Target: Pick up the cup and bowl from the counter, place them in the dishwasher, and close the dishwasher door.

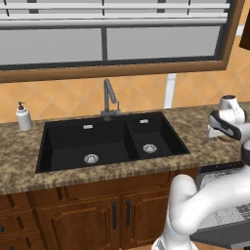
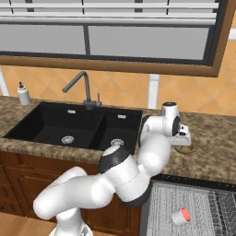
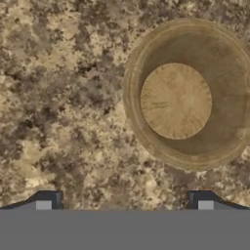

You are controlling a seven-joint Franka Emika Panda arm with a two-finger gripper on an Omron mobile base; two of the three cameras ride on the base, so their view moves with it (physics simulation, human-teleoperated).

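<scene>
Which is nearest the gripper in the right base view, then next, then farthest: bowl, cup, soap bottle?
1. Bowl: on the counter, right under the gripper.
2. Cup: lower down, lying on the dishwasher rack.
3. Soap bottle: far left, beyond the sink.

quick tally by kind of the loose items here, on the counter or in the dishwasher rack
cup: 1, lying in the dishwasher rack
bowl: 1, on the counter
soap pump bottle: 1, on the counter left of the sink
Total: 3
</scene>
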